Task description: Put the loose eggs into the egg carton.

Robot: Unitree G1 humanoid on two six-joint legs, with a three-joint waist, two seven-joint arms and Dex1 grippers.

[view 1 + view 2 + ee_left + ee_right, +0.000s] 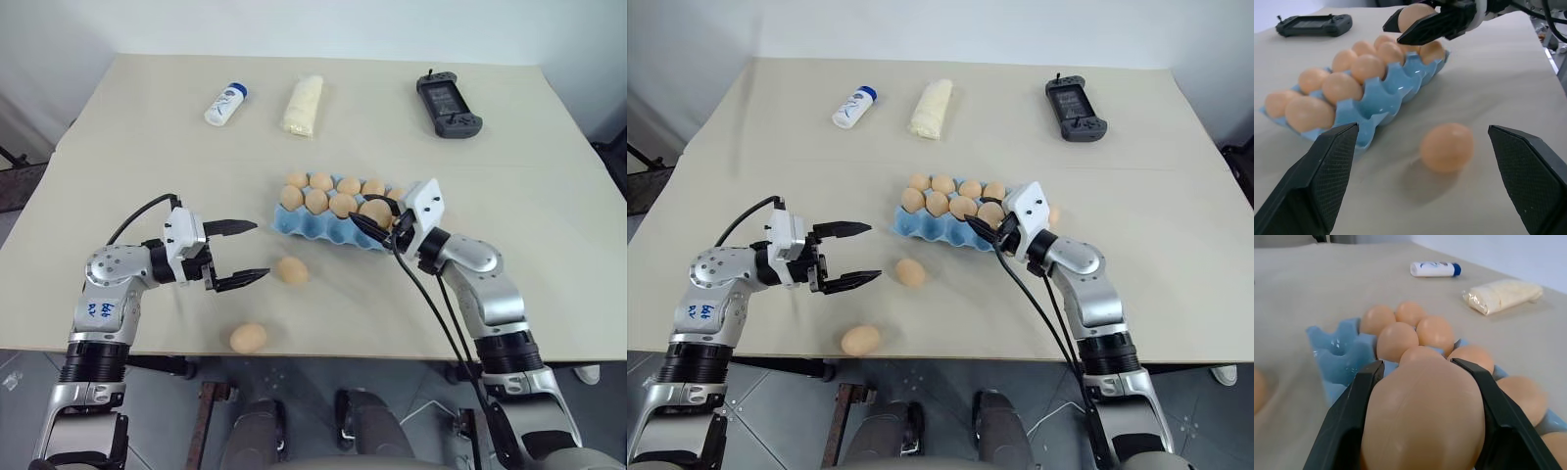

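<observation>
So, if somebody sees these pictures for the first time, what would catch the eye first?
Probably the light blue egg carton in the middle of the table, its far cups full of brown eggs, with the right tool holding one more egg over its near right end. Next, the left tool, open wide, faces a loose egg on the table, and another egg lies near the front edge.
</observation>
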